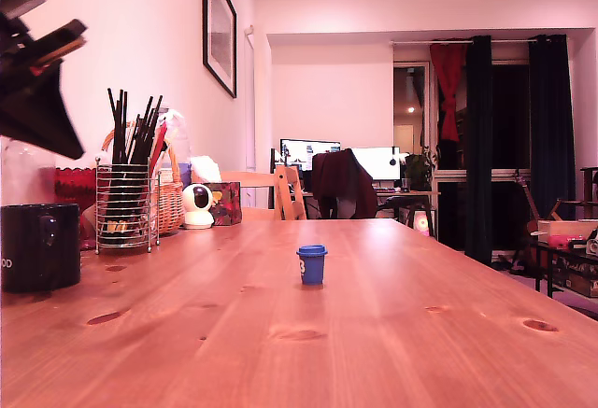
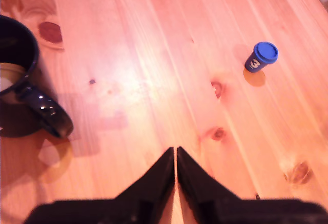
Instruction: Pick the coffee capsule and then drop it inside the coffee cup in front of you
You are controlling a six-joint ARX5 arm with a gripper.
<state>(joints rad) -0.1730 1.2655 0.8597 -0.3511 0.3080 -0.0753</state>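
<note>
Pine planks of the table (image 1: 392,333) fill the foreground, knotted and bare close to the exterior camera. On that view's left the glossy black coffee cup (image 1: 39,246) stands upright near the table edge, and the gripper (image 1: 37,72) hangs in the air above it, touching nothing. In the wrist view its two dark fingers (image 2: 154,183) meet almost tip to tip with only a thin slit between them, and nothing is held. That view also shows the cup's handle (image 2: 48,114) and a pale inside to the cup.

Farther out, near the middle of the tabletop, the blue coffee capsule (image 1: 311,264) stands upright on its narrow end, lid up, a white figure on its side; it is well apart from both cup and gripper. Behind the cup come a wire holder of black sticks (image 1: 125,204), a wicker basket (image 1: 169,201) and a small white camera (image 1: 197,206). Beyond the table are chairs, lit monitors (image 1: 309,153) and dark curtains (image 1: 479,147).
</note>
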